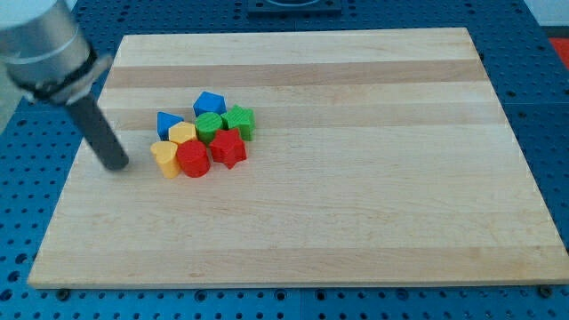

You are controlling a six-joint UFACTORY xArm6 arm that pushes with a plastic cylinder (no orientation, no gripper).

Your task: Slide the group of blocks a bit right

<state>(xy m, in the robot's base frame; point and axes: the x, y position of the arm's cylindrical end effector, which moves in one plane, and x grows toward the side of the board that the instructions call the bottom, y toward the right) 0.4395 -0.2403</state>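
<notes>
A tight group of blocks sits left of the board's middle. At its top is a blue block, with a blue triangular block to its lower left. A green round block and a green star-like block sit in the middle. A yellow hexagonal block and a yellow heart-like block are on the left. A red round block and a red star-like block are at the bottom. My tip rests on the board just left of the yellow heart-like block, a small gap apart.
The wooden board lies on a blue perforated table. The arm's grey body hangs over the board's upper left corner.
</notes>
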